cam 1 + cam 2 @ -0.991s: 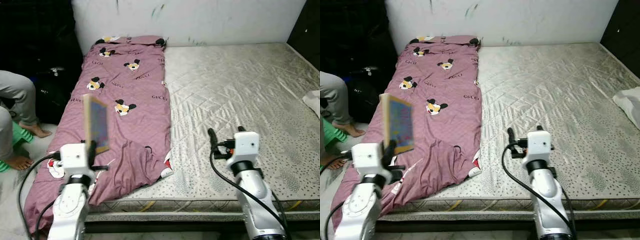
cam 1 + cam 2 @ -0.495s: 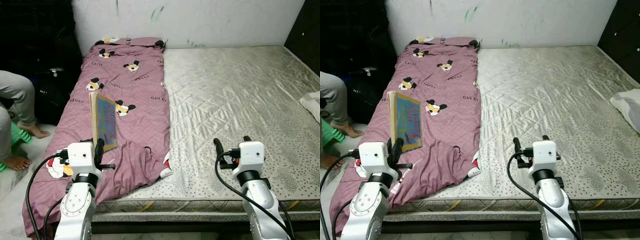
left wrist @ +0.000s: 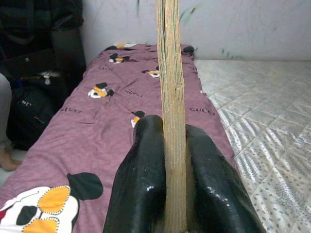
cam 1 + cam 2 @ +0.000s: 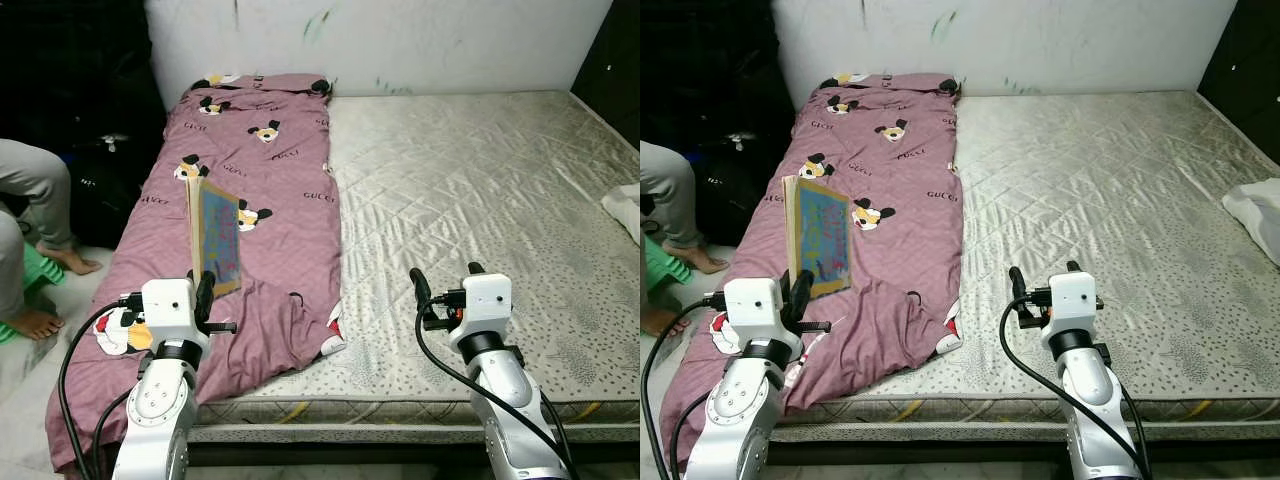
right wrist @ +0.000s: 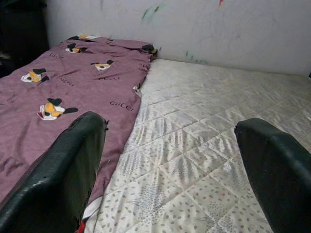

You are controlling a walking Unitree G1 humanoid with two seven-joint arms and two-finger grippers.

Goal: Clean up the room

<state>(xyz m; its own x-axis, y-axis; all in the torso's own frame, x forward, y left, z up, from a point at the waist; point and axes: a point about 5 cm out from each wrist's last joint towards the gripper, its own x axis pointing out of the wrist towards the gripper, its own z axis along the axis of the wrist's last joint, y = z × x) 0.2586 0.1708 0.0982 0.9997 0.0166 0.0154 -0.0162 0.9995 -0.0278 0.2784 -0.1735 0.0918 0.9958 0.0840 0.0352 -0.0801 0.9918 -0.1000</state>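
One book held upright, bed not yet tidied

One thin picture book (image 4: 216, 238) is clamped at its lower edge by the left end effector (image 4: 200, 297), and it is held upright above the pink blanket (image 4: 262, 190) on the left part of the bed. In the left wrist view the book's page edges are seen between the two black fingers (image 3: 141, 184), which are pressed on both covers. The right end effector (image 4: 442, 285) is held apart, w/ nothing between the fingers, above the bare mattress (image 4: 480, 190). A white cloth (image 4: 626, 203) lies at the far right edge of the mattress. At the left, a person's legs (image 4: 30, 190) are seen beside the bed.

The book is judged to be light and rather stiff, approx. like a thin card-cover book, but the pages may bend if it is tilted, because it is gripped at one edge only. A grip close to the spine is judged safer than one at the open edge. The blanket is soft and limp, so it should be taken at a corner or hem, and it will probably drag when it is pulled. The task is judged to be at an early stage.
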